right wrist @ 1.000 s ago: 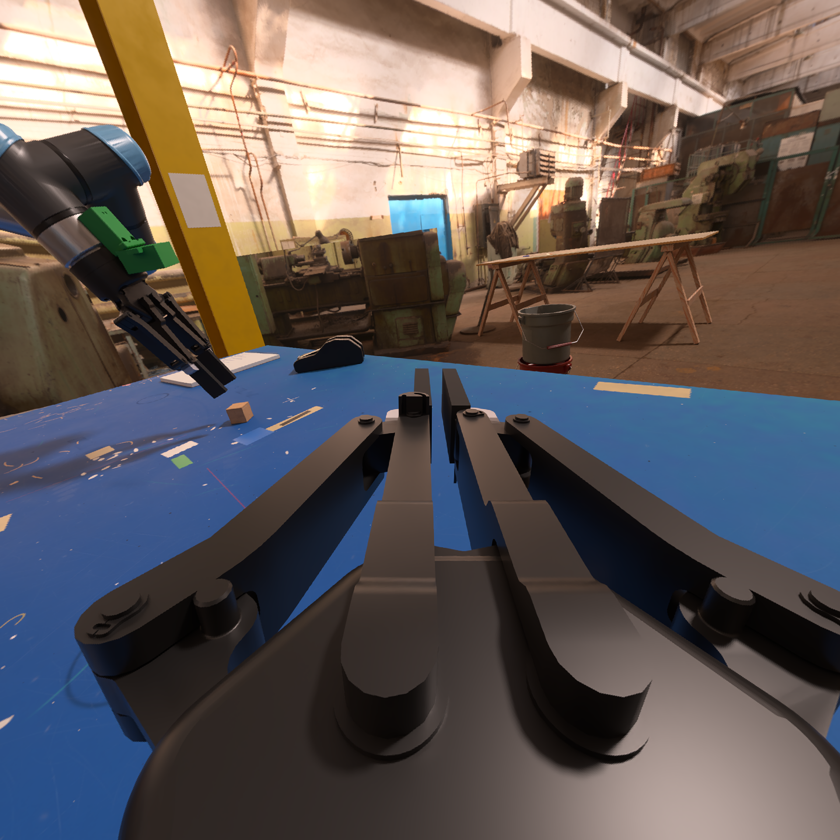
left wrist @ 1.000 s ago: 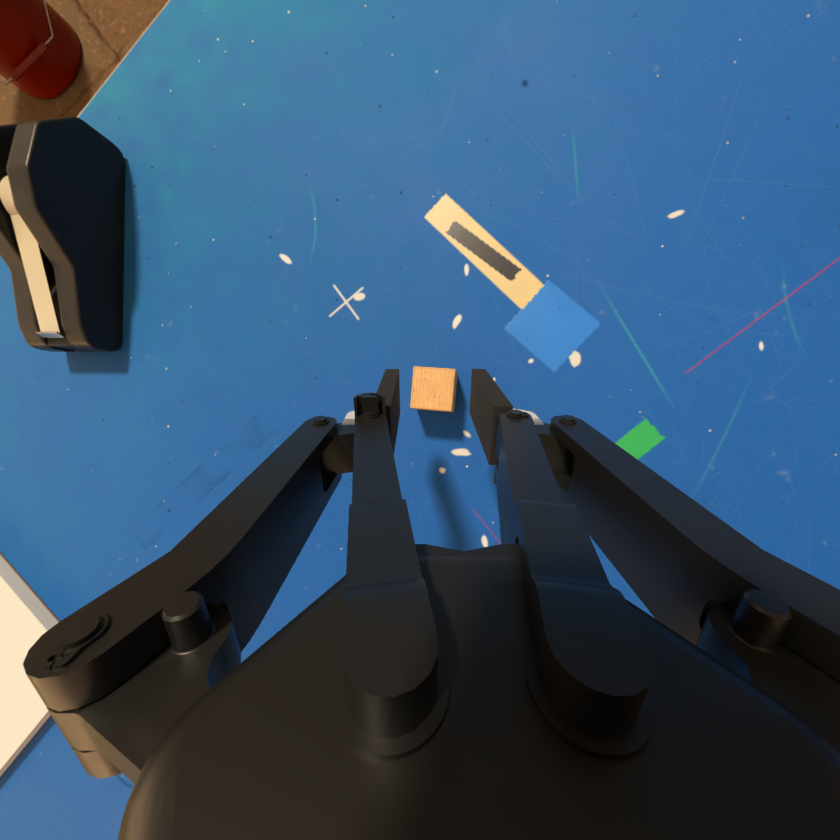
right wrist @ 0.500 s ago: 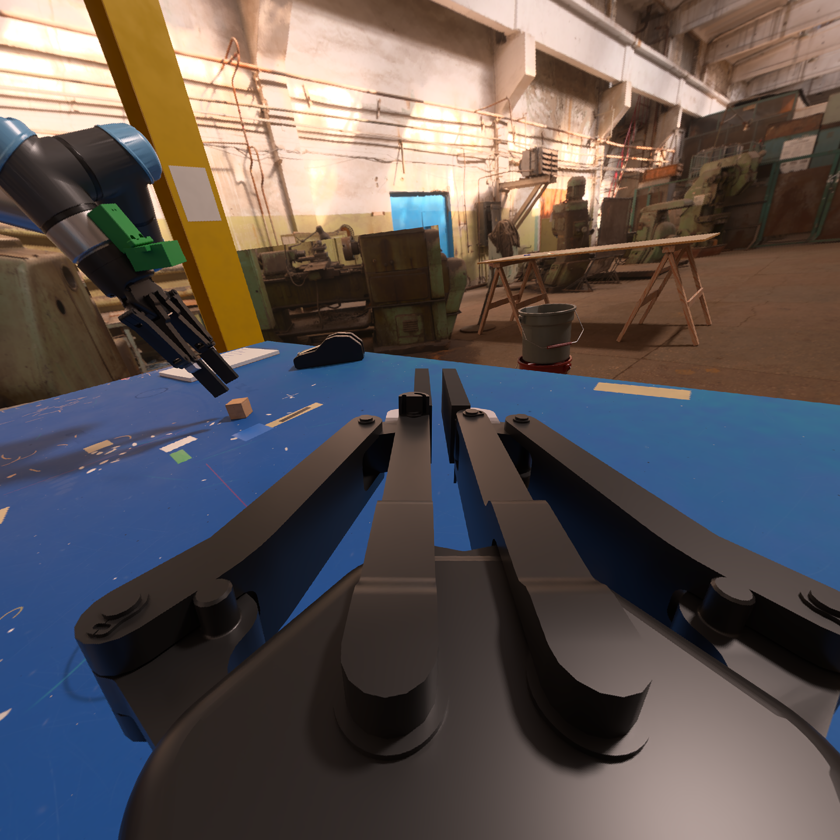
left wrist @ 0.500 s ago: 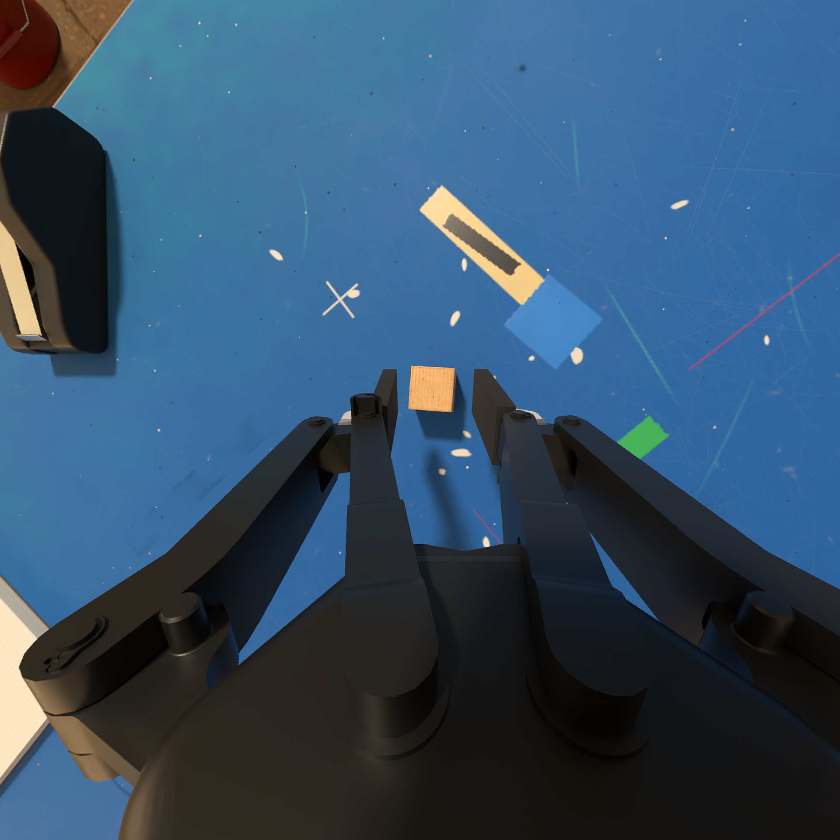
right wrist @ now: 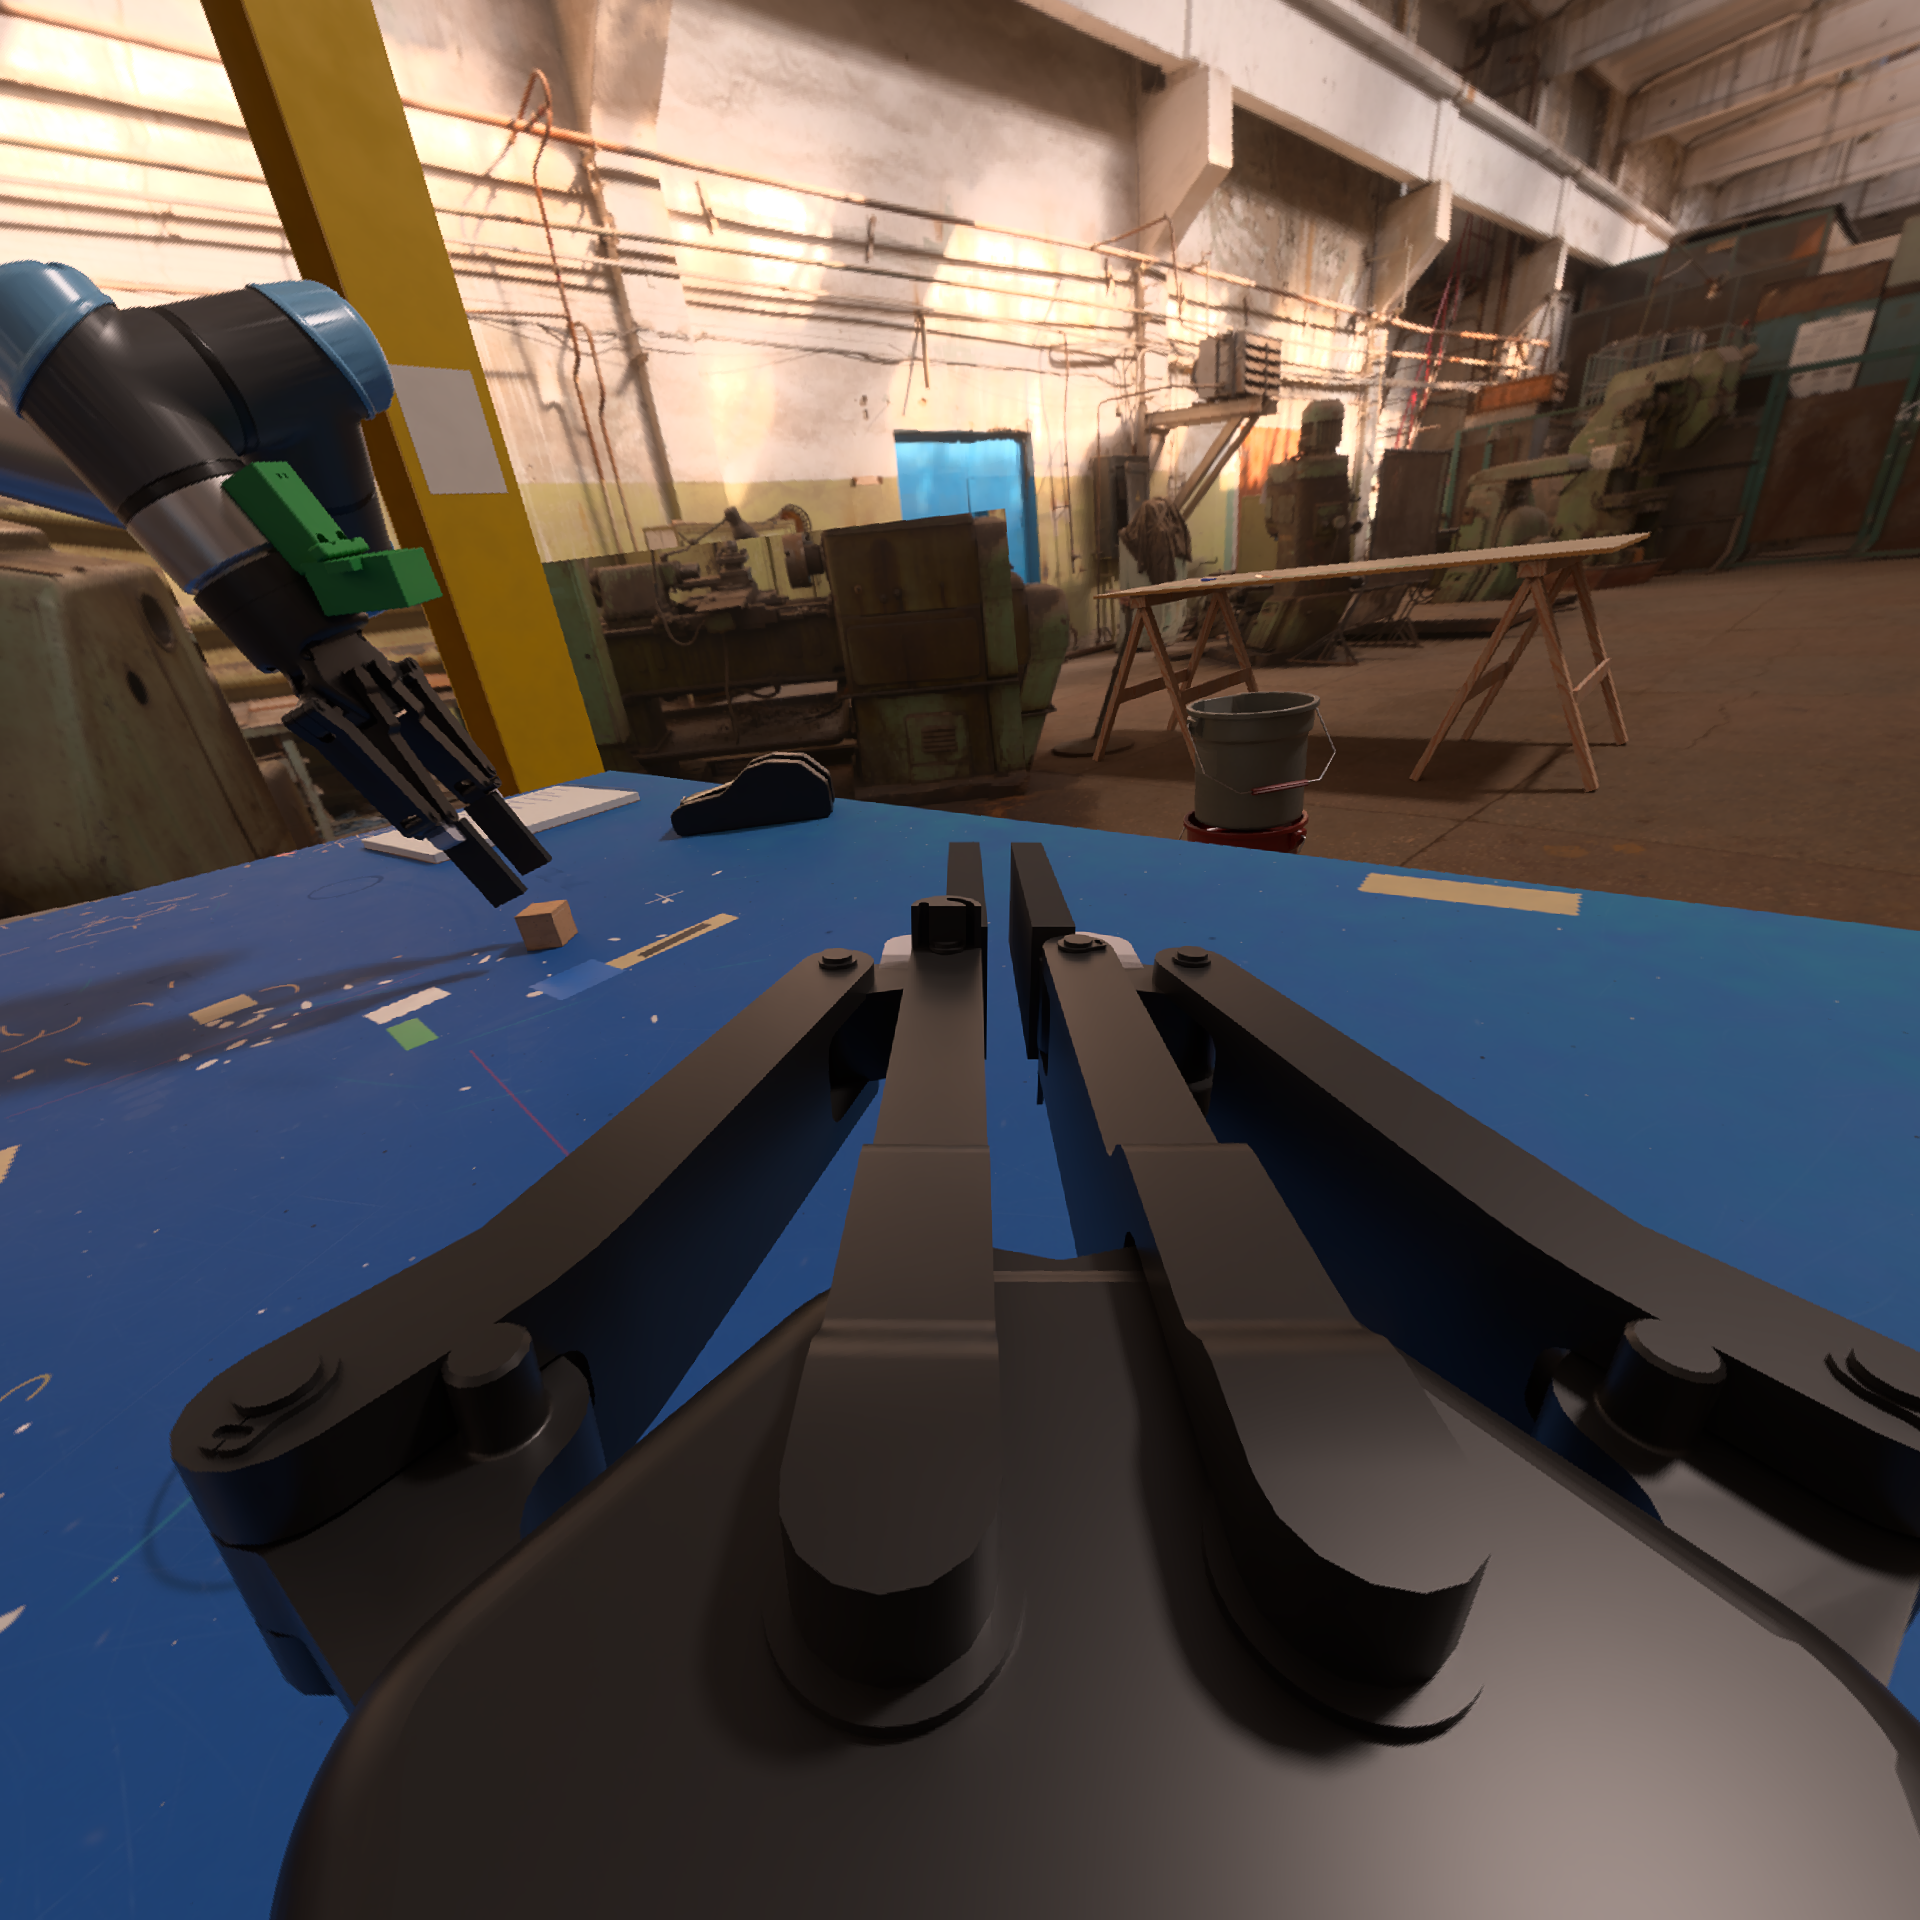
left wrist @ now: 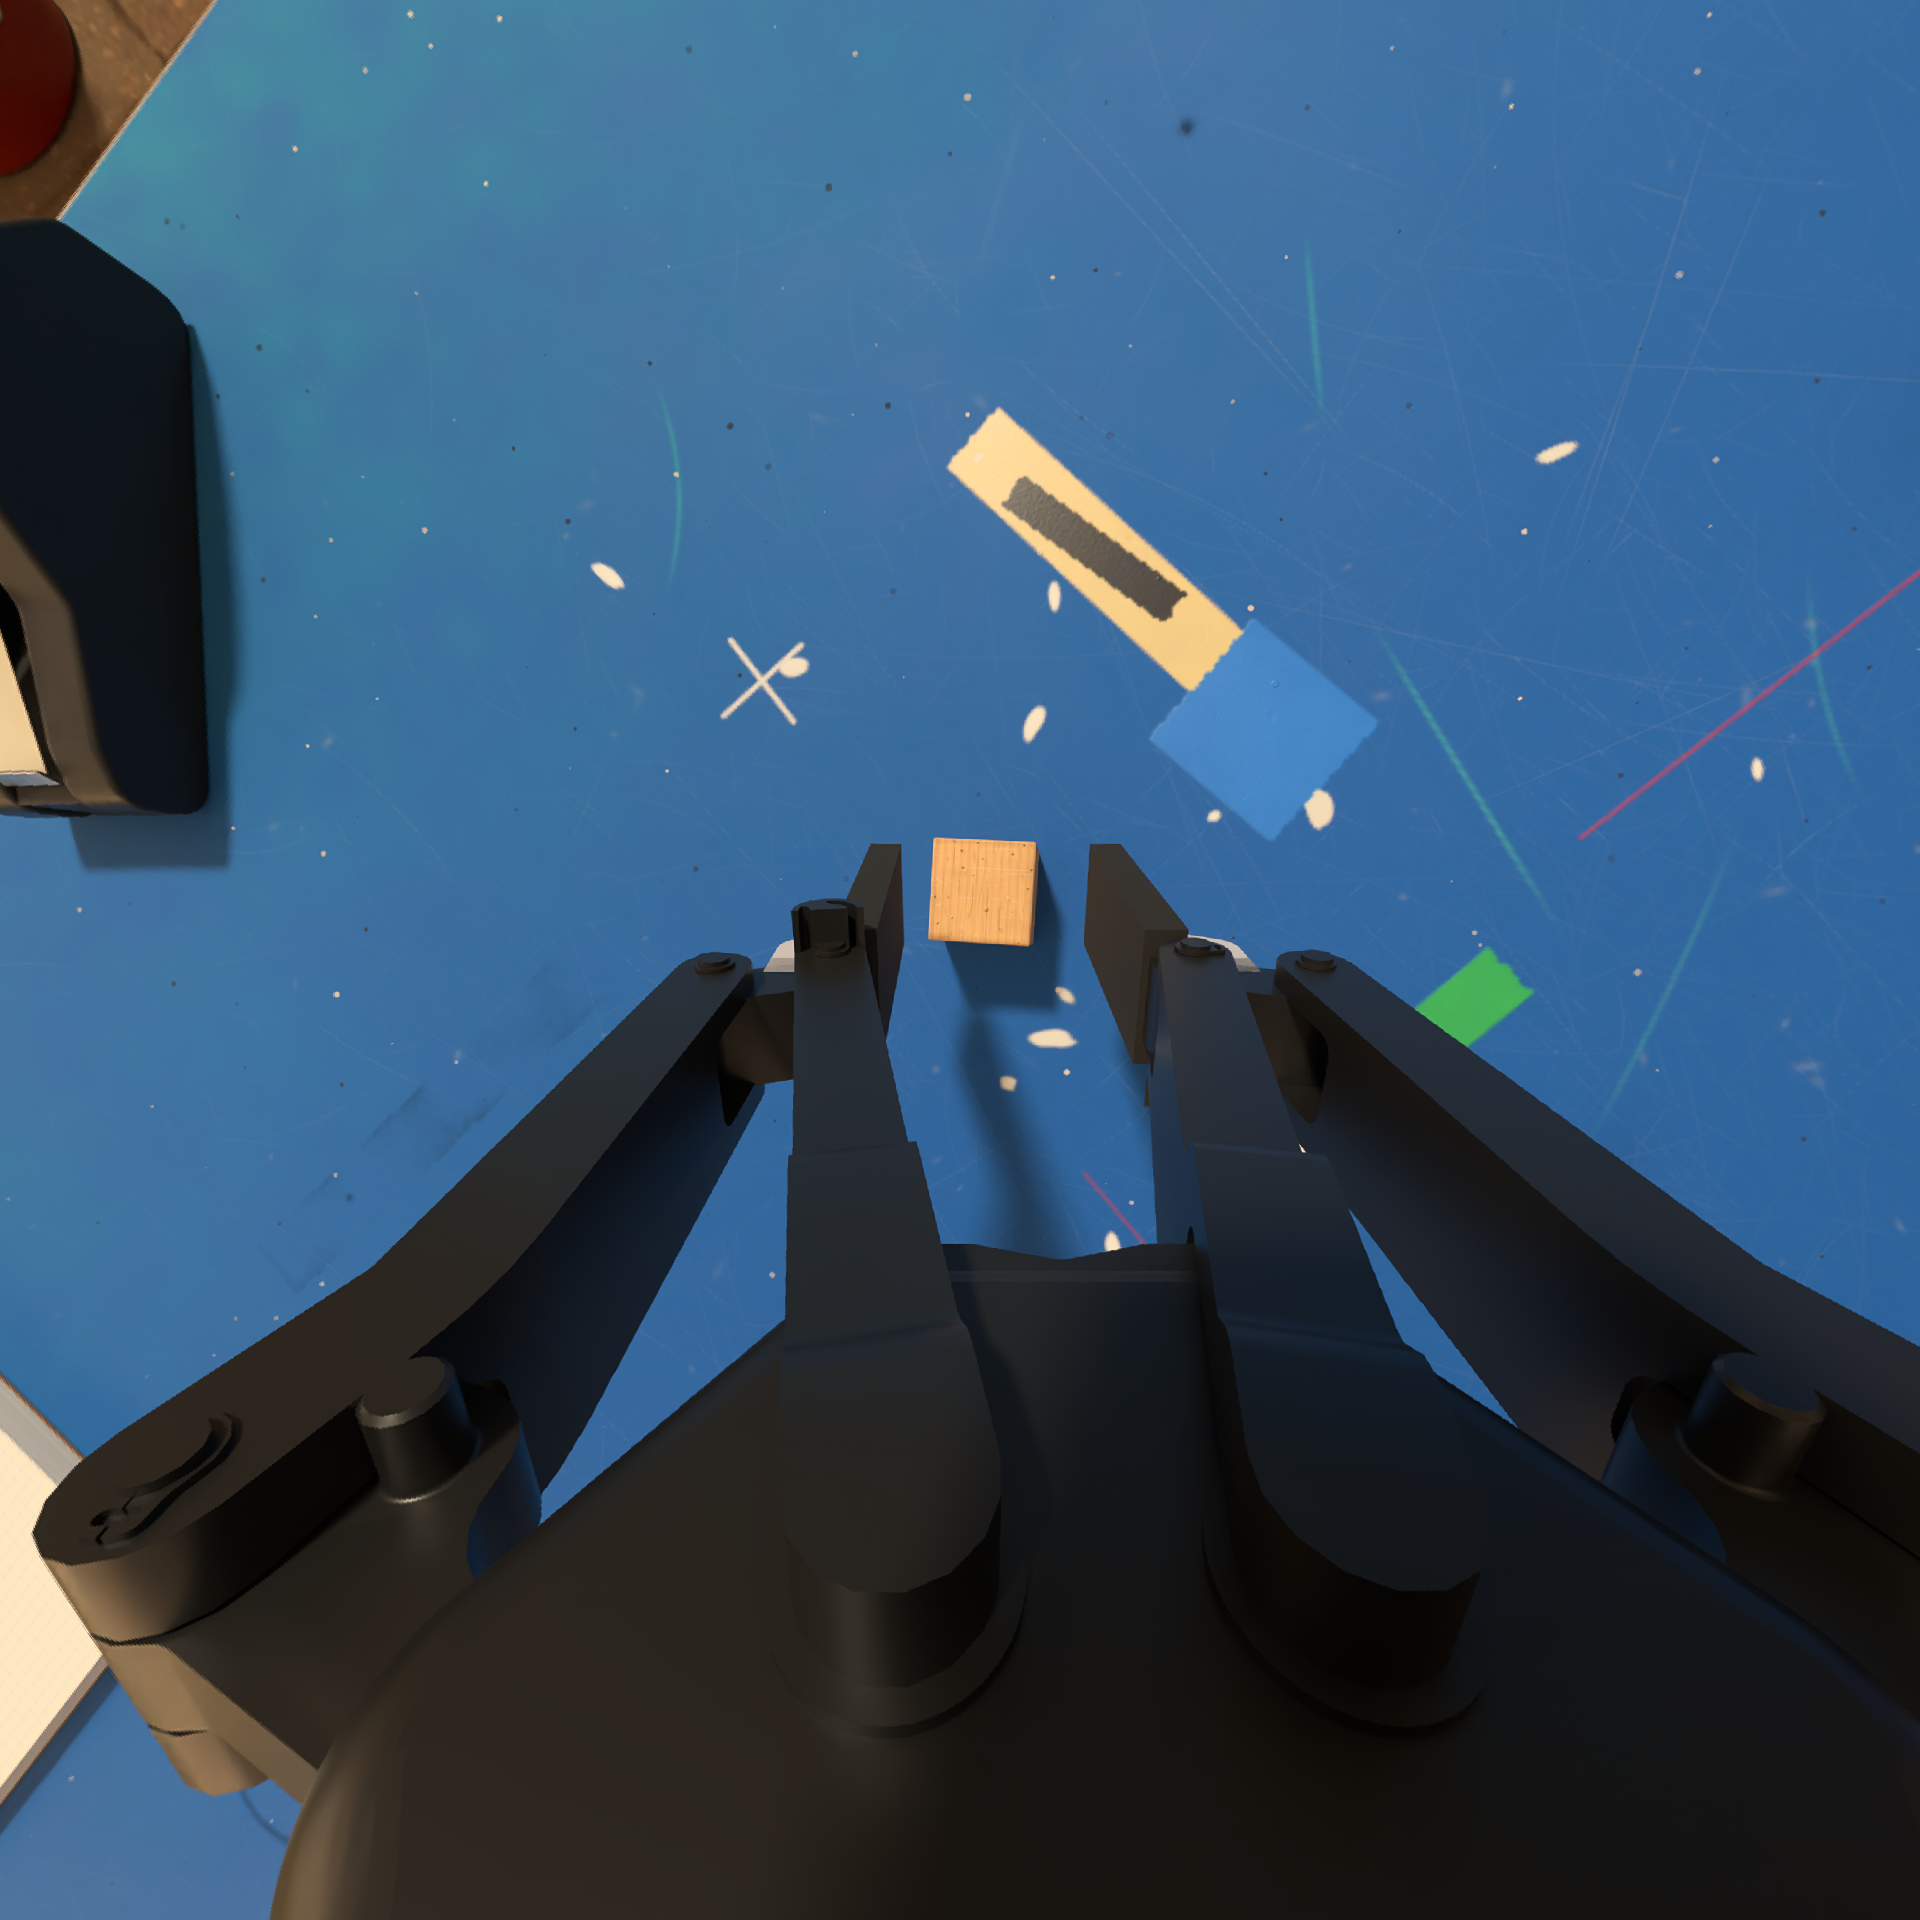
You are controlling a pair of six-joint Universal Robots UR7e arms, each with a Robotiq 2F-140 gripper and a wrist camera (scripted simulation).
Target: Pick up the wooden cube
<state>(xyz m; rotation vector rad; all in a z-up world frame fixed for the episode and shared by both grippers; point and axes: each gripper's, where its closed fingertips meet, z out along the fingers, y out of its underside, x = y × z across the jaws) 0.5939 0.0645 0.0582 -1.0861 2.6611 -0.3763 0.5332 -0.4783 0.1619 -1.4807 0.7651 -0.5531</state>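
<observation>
Looking down the left wrist view: left gripper (left wrist: pixel 985 896) is spread apart, wooden cube (left wrist: pixel 982 891) framed between the fingertips (left wrist: pixel 881 894), gaps on both sides, no contact. Cube sits on the blue table (left wrist: pixel 1351 260). This view alone shows the cube's top face square-on and its shadow at 6 o'clock beneath it. Tan tape strip (left wrist: pixel 1091 545) with a dark smear runs toward 1 o'clock from the cube, ending at a lighter blue patch (left wrist: pixel 1262 727). White X mark (left wrist: pixel 762 681) at 11 o'clock, green tape (left wrist: pixel 1473 995) at 4 o'clock. Black tape dispenser (left wrist: pixel 99 520) at 9 o'clock edge.

Right wrist view gives what that one can't: side profile. Left arm (right wrist: pixel 197 416) comes in from 10 o'clock, tilted down steeply, green bracket (right wrist: pixel 338 545) at the wrist, gripper tips above the cube (right wrist: pixel 545 923) and just to its 10 o'clock, not down around it. Also shows workshop hall, yellow column (right wrist: pixel 343 260), grey bucket (right wrist: pixel 1252 758), sawhorse bench (right wrist: pixel 1371 566).

Right gripper (right wrist: pixel 995 883) is nearly closed, thin gap, holding nothing, pointing level across the table.

No readable writing anywhere; white pad (right wrist: pixel 566 805) markings too small to tell.
</observation>
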